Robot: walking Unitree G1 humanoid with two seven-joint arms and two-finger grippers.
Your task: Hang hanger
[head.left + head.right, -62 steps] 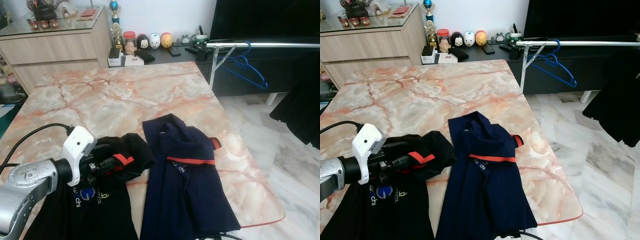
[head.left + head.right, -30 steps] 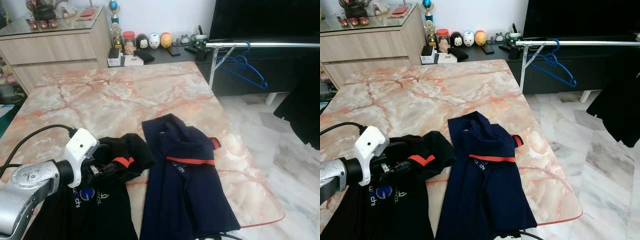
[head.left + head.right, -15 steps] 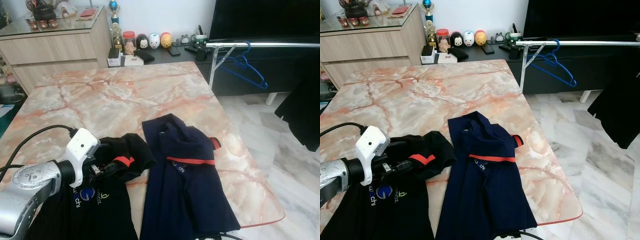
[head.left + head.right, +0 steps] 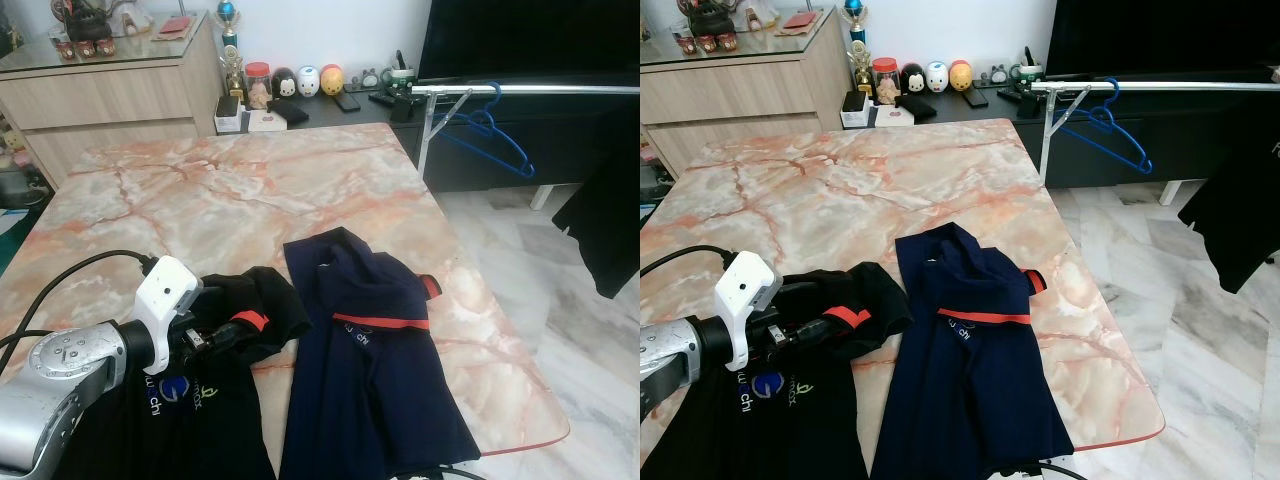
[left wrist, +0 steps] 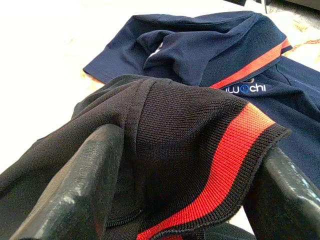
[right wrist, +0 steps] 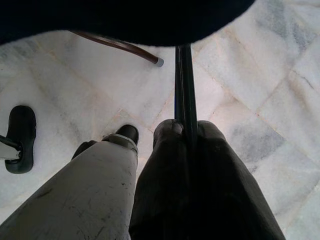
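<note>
Left pincer spread around black shirt collar, right pincer pinching dark hanger rod above floor

Glossy marble table, ribbed knit black shirt collar, shiny metal rail.

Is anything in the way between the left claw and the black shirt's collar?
Nothing visible. The left claw straddles the black shirt's red-striped collar, fingers apart. The navy shirt lies beside, not between. The right claw pinches a thin dark rod.
</note>
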